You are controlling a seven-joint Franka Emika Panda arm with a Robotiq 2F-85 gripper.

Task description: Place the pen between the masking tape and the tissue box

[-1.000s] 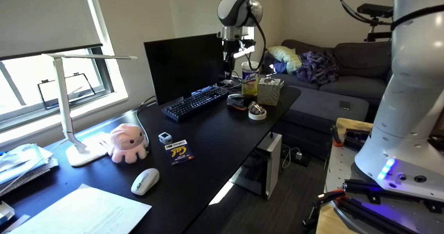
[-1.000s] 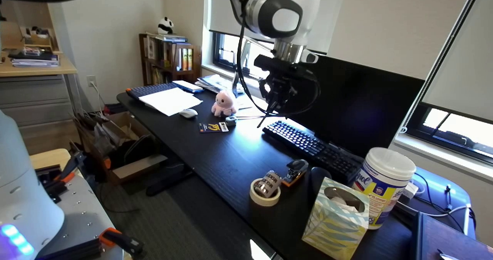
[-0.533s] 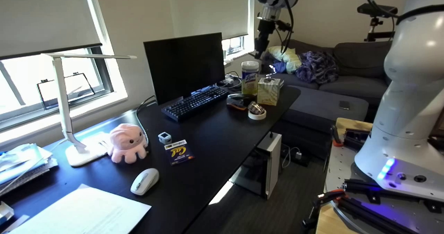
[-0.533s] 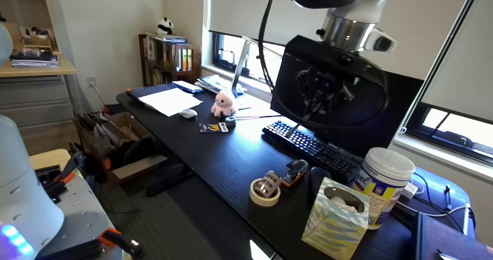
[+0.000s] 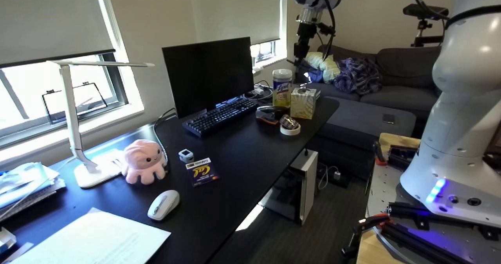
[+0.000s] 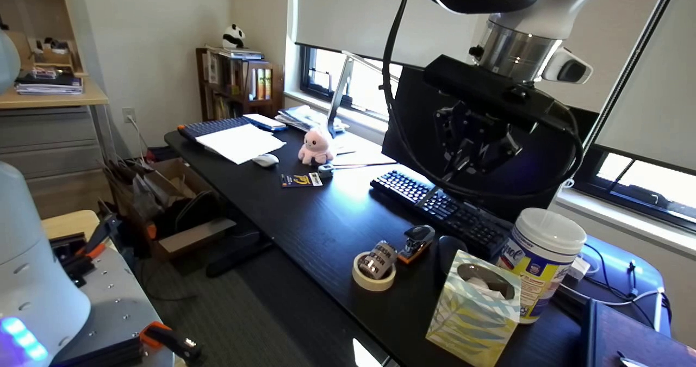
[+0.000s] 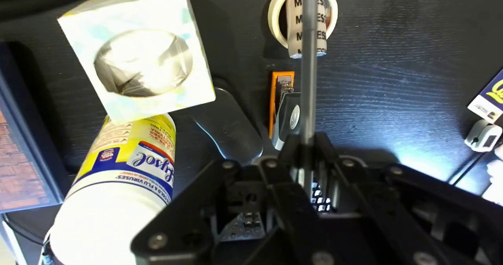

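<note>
Sitting near the edge of the desk (image 6: 310, 225): masking tape (image 6: 371, 284), a printed roll (image 6: 379, 259) tilted in it.
Desk room, wrist view: a strip between tape and tissue box (image 7: 129, 17) at its 9 o'clock; broader toward 3.
Count: one pen (image 7: 309, 80), one box, two rolls.
Gripper (image 7: 308, 151): pinched on the pen, above the desk.
Pen axis, wrist view: 12 to 6 o'clock, cut off at 12.

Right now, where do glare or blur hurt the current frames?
Wrist view: tissue box top washed out, gripper and the pen it holds soft; both exterior views: windows overexposed; in an exterior view, bright sheen on the desk, gripper dark against the monitor.
</note>
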